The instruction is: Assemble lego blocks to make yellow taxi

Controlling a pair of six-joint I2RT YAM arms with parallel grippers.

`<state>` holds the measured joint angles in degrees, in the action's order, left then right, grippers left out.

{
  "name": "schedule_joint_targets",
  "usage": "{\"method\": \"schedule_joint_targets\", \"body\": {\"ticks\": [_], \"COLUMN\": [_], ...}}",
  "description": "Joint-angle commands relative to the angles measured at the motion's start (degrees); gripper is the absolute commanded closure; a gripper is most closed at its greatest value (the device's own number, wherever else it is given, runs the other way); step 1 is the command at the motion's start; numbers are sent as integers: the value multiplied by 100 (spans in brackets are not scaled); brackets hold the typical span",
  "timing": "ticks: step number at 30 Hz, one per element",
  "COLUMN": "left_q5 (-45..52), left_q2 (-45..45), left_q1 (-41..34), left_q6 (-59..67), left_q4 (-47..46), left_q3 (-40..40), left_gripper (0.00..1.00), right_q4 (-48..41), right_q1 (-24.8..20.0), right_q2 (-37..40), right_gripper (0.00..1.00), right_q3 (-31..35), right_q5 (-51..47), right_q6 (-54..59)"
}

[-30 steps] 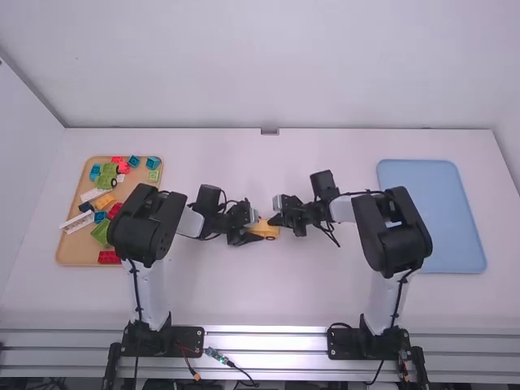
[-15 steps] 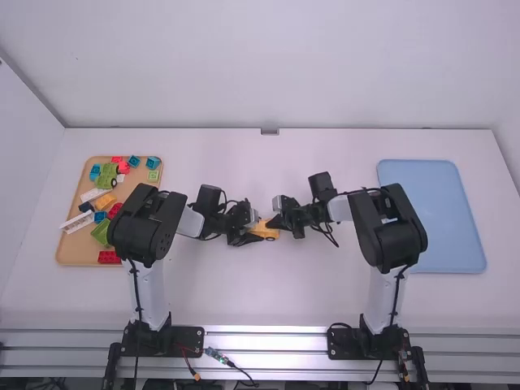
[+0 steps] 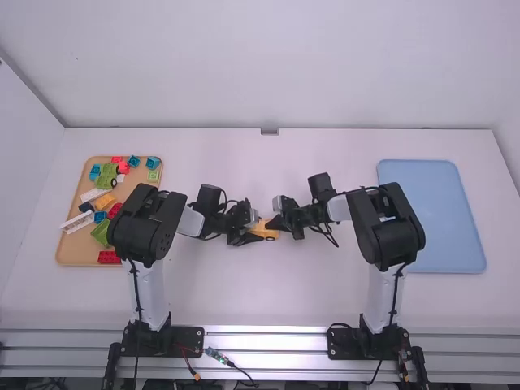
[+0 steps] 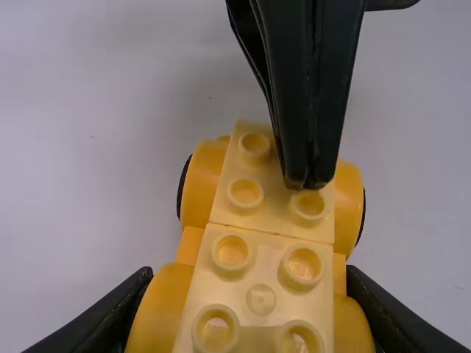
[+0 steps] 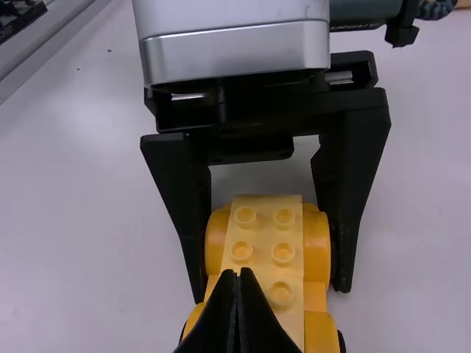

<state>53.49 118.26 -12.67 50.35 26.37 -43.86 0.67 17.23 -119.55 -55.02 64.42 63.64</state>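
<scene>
Yellow taxi [image 4: 261,276] braced between two hands

The left hand [image 4: 250,316] was closed on the car's low body, one finger to each side of one end, probably so that it could not skid or twist under a push; the right hand [image 5: 237,272] had its fingers shut together with nothing between them, the tips over the studs towards the other end, which looked like a blunt tool meant for pressing a piece home. The studded top lay upwards between the hands, a seam across it just ahead of the left hand; whether that joint was fully seated could not be told, and pressing there seemed the step in hand.

Outward of the left hand, on the surface [image 3: 268,292], the wooden tray [image 3: 69,258] held loose blocks, among them a yellow one [image 3: 105,201], likely placed there as stock to pick from; well outward of the right hand lay a blue tray [image 3: 431,219], perhaps meant for the finished car. Too hard a push off-centre might have tipped the body; a firm, straight press seemed called for.
</scene>
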Motion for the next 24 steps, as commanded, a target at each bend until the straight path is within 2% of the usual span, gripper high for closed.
{"method": "schedule_joint_targets", "body": {"ticks": [1,4,9,11,12,13,14,15,16,19,20,23,24], "left_q5": [-111,-116,-116,-118,-116,-116,-118,-116,-116,-116,-118,-120,-131], "left_q2": [2,2,2,2,2,2,2,2,2,2,2,2,2], "left_q1": [-61,-55,-83,-83,-83,-83,-83,-83,-83,-83,-83,-83,-83], "left_q6": [4,9,7,4,4,2,4,4,0,4,4,7,7], "left_q4": [-24,7,306,321,321,321,297,280,243,162,103,-20,-66], "left_q3": [20,55,190,199,199,199,190,179,160,127,103,48,20], "left_gripper": [67,67,64,62,59,59,57,55,53,48,38,30,20], "right_q4": [-111,-151,-195,-361,-490,-538,-702,-807,-962,-1279,-1366,-1467,-1469], "right_q1": [37,-48,-210,-273,-293,-295,-295,-295,-295,-313,-332,-348,-350], "right_q2": [29,510,1315,1581,1686,1717,1815,1863,1931,2049,2099,2160,2187], "right_gripper": [100,100,100,82,67,61,42,28,1,1,1,1,1], "right_q3": [142,142,142,142,142,142,142,142,142,142,142,142,142], "right_q5": [-472,-470,-1115,-1510,-1705,-1759,-2033,-2190,-2393,-2787,-2905,-3027,-3021], "right_q6": [69,23,-264,-469,-528,-550,-609,-607,-607,-607,-609,-605,-607]}}
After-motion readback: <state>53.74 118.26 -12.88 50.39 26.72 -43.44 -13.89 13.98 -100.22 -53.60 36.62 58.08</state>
